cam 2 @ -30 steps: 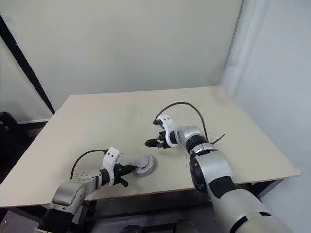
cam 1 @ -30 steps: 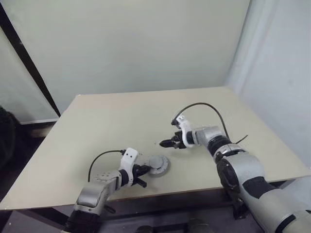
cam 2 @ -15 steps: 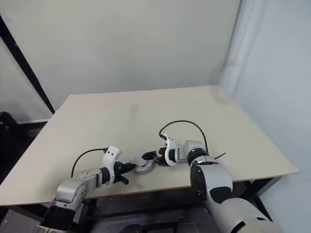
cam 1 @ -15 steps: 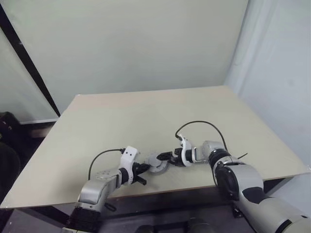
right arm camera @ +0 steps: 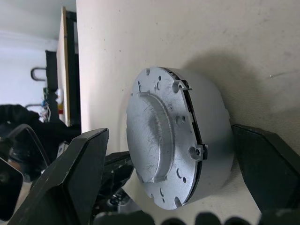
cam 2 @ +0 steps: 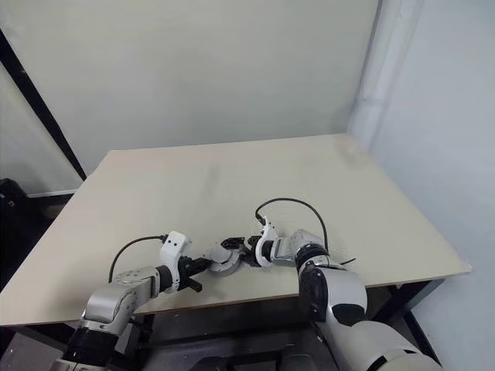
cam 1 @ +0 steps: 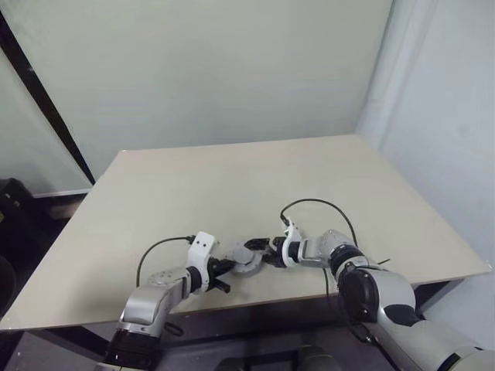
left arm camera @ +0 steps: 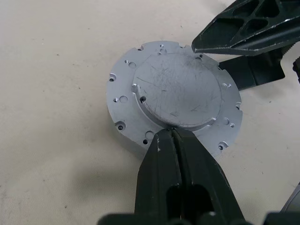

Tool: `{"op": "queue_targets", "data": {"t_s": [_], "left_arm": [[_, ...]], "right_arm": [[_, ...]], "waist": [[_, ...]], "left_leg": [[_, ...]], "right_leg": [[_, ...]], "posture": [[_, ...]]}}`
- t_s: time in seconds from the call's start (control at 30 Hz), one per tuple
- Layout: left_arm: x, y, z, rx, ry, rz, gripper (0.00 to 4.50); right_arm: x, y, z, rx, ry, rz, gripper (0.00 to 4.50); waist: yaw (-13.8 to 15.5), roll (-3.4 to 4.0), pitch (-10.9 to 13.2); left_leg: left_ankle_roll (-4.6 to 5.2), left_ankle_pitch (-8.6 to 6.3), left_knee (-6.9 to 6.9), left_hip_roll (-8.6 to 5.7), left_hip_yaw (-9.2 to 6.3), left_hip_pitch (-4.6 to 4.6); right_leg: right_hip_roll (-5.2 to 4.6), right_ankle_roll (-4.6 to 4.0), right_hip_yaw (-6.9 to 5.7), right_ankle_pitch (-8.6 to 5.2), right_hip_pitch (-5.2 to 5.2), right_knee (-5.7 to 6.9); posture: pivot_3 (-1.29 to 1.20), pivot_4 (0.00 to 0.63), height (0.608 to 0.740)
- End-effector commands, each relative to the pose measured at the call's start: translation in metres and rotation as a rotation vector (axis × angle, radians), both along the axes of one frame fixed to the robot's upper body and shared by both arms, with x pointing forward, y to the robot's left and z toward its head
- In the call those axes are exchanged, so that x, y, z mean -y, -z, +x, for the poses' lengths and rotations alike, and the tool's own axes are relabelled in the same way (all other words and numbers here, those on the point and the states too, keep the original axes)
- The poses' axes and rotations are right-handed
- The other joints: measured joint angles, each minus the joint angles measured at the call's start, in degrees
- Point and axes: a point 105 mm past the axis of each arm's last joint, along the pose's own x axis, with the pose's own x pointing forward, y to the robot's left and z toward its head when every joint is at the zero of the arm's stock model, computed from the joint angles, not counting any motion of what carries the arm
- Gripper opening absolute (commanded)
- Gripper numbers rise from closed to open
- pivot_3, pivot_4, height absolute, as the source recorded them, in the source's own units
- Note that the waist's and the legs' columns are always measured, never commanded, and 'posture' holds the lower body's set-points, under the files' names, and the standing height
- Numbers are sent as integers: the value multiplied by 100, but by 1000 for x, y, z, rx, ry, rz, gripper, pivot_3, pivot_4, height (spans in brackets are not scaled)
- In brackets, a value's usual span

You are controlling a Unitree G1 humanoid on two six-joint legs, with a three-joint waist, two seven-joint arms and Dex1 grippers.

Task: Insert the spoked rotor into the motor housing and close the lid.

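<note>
- My left gripper [left arm camera: 172,132] has its two black fingers pressed together, tips meeting at the near edge of the lid [left arm camera: 176,91]; whether they bear on it I cannot tell.
- My right gripper [right arm camera: 183,154] stands spread wide, one black finger [right arm camera: 75,173] on each side of the motor housing [right arm camera: 213,117], neither clearly touching it.
- The fingers are matt black plastic, wedge-shaped, with triangular cut-outs showing in the left wrist view.
- The lid sits on top of the housing, so the two make one closed, drum-shaped unit between my two grippers.
- The lid is dull grey metal, flat and round, with a raised round centre covered in fine scratches.
- Its outer flange carries a ring of small screw holes and shallow notches along the edge.
- The housing beneath is a smooth silver wall, low and cylindrical; a thin dark seam runs where the lid meets it.
- No writing or mark is readable on either part.
- The rotor is hidden from me.
- The unit rests on a pale beige table [cam 1: 193,193] with a matt, faintly speckled top, close to its near edge.
- A black cable [cam 1: 317,205] loops above my right wrist, another [cam 1: 158,249] behind my left.
</note>
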Motion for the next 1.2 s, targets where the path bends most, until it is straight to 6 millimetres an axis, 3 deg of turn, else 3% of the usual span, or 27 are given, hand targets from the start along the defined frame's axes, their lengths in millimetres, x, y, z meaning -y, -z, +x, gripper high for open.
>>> {"op": "queue_targets", "data": {"t_s": [0.03,0.17,0.33,0.6,0.87,1.03,1.2], "left_arm": [[0,6,-1,-22,-15,8,0],[-16,-4,15,27,-148,-1,0],[-26,-36,32,122,-225,-90,0],[-40,-68,43,236,-274,-119,0],[-71,-99,43,322,-352,-160,0],[-92,-101,37,317,-401,-122,0],[-100,-106,35,347,-450,-137,0]], "right_arm": [[-13,-12,4,8,23,69,3975],[-13,-10,5,7,31,53,2706],[-11,-8,5,5,40,36,1258],[-8,-7,6,18,39,8,1220],[-5,-6,9,30,51,-4,1219],[-5,-7,11,38,66,0,1219],[-5,-9,14,51,83,7,1219]], "waist": [[1,0,0],[1,0,1],[-36,-8,16],[-31,19,25],[11,20,26],[23,25,29],[25,27,31]], "left_leg": [[0,0,0,0,0,0],[1,1,0,0,2,-2],[0,0,0,16,-9,-12],[0,-1,-57,101,-28,-35],[0,-1,-78,121,-17,-29],[0,-1,-82,128,-20,-30],[-1,-1,-89,129,-11,-35]], "right_leg": [[0,0,0,0,-1,0],[0,0,0,0,-5,-2],[0,0,-34,0,-25,-16],[-34,-1,-227,4,-20,-192],[-38,-29,-260,21,-23,-194],[-39,-35,-278,25,-23,-193],[-81,-35,-320,26,-23,-196]], "posture": [[0,0,740],[0,0,740],[0,0,740],[0,0,740],[0,0,740],[0,0,740],[0,0,740]]}}
